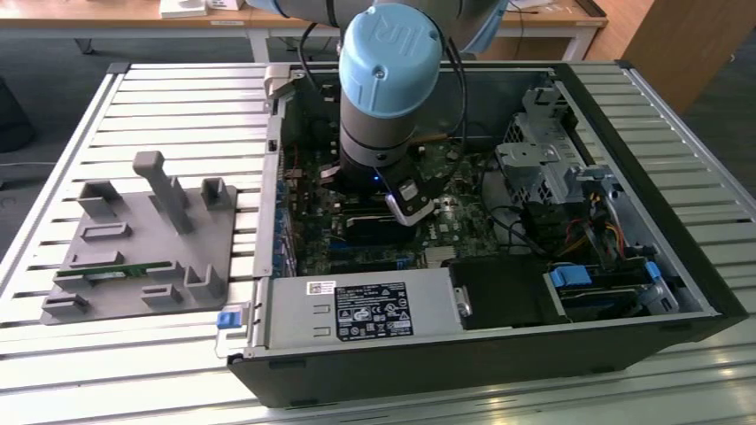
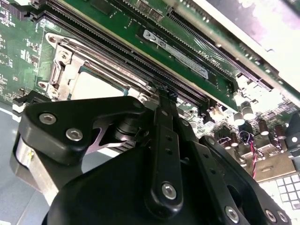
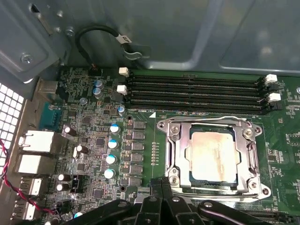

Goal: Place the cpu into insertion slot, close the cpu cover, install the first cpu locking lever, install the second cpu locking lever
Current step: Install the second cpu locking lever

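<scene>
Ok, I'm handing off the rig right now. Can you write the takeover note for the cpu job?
Gripper: fingers shut together, tips at the socket's edge, right beside the cpu cover.
Cpu: seated in the socket on the motherboard.
Cpu cover: lying flat, framing the cpu.
Done: cpu placed, cover closed.
Left: the two locking levers. One wire lever lies along the cover's edge nearest the memory slots. I cannot tell whether either lever is hooked.

The arm [image 1: 381, 97] is a grey tube with a light-blue round joint cap and black cable, ending in a black, silver-screwed gripper [image 2: 161, 101].
</scene>
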`<state>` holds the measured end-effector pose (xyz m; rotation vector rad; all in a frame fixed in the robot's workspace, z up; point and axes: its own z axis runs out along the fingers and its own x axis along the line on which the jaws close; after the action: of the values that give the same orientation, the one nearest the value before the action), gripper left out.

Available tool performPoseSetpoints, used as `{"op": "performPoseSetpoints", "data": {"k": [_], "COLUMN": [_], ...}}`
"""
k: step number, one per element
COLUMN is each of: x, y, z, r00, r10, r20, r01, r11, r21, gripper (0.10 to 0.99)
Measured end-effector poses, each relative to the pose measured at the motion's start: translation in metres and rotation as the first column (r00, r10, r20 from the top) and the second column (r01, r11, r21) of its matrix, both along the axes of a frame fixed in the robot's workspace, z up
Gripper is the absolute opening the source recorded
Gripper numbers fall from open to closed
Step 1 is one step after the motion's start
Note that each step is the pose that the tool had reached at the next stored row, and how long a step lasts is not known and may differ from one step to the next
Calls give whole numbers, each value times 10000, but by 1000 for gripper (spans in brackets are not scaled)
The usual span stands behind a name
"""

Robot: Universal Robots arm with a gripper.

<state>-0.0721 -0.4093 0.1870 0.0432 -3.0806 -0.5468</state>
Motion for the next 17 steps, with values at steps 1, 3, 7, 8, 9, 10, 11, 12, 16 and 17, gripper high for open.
{"op": "performPoseSetpoints", "data": {"k": [1, 3, 7, 8, 9, 10, 11, 12, 16, 17], "x": [-2, -8, -11, -12, -12, -11, -12, -12, -12, -12], "y": [0, 0, 0, 0, 1, 2, 1, 0, 0, 0], "z": [-3, -13, -12, -4, 11, 27, 49, 69, 185, 215], "r00": [10000, 10000, 10000, 10000, 10000, 10000, 10000, 10000, 10000, 10000], "r10": [-1, 0, 1, 0, 0, 1, -1, 0, 0, 0], "r20": [0, -1, 0, 0, 1, 3, 1, 0, -1, 0], "r01": [1, 0, -1, 0, 0, -1, 1, 0, 0, 0], "r11": [10000, 10000, 10000, 10000, 10000, 10000, 10000, 10000, 10000, 10000], "r21": [1, 1, 0, 0, 4, 15, 18, 26, 34, 46], "gripper": [106, 106, 106, 106, 106, 106, 106, 106, 106, 106]}}
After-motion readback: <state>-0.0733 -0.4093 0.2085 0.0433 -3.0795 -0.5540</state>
